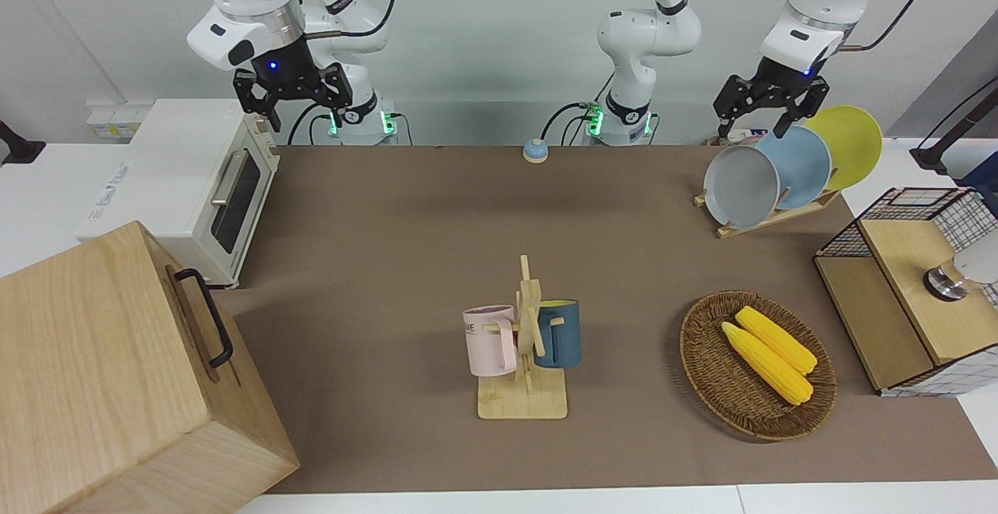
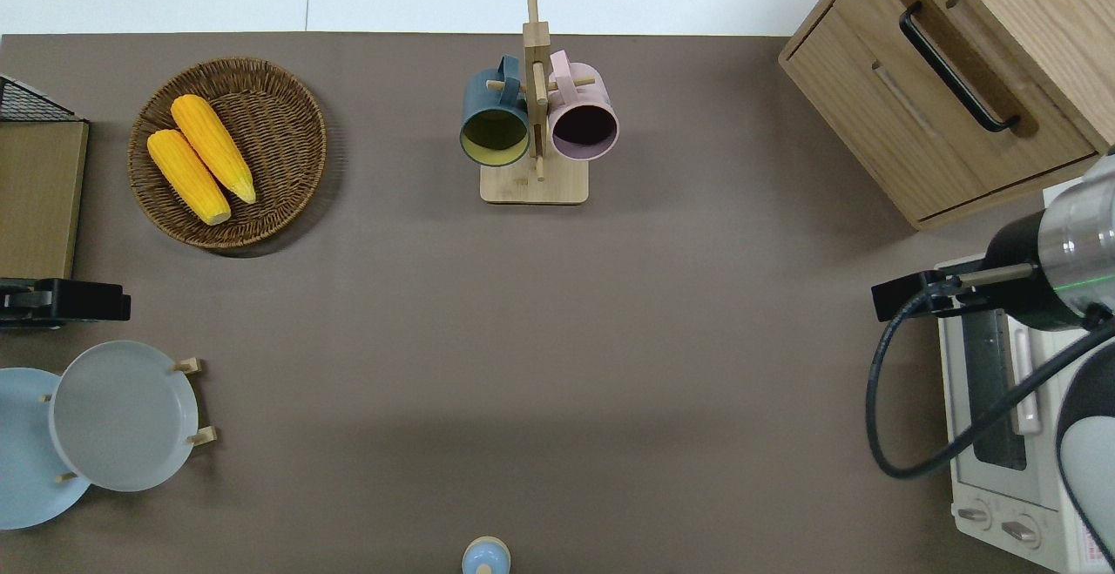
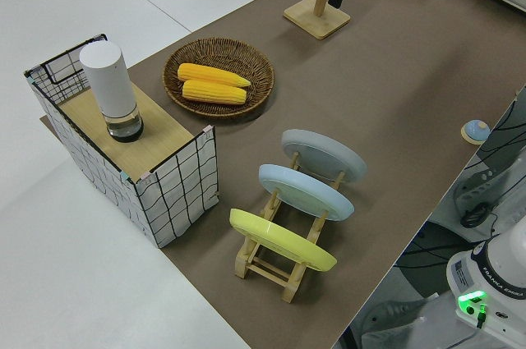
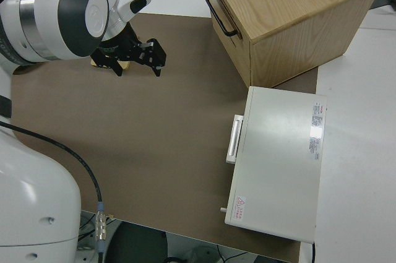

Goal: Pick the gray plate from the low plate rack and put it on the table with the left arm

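Observation:
The gray plate (image 1: 741,186) (image 2: 122,417) (image 3: 323,154) leans in the end slot of the low plate rack (image 1: 772,218) (image 3: 279,271) that is farthest from the left arm's end of the table (image 2: 557,339). A sky-blue plate (image 1: 803,167) and a yellow plate (image 1: 854,143) stand in the same rack. My left gripper (image 1: 752,120) (image 2: 78,302) hangs open and empty in the air. From overhead it is over the mat between the rack and the wire shelf. The right arm is parked, its gripper (image 1: 292,104) (image 4: 136,65) open.
A wicker basket (image 2: 287,121) with two corn cobs and a wooden mug stand (image 2: 533,182) with two mugs are farther from the robots. A wire-frame shelf (image 1: 904,295) sits at the left arm's end. A wooden cabinet (image 1: 117,373), a toaster oven (image 1: 195,179) and a small blue bell (image 1: 535,150) are also there.

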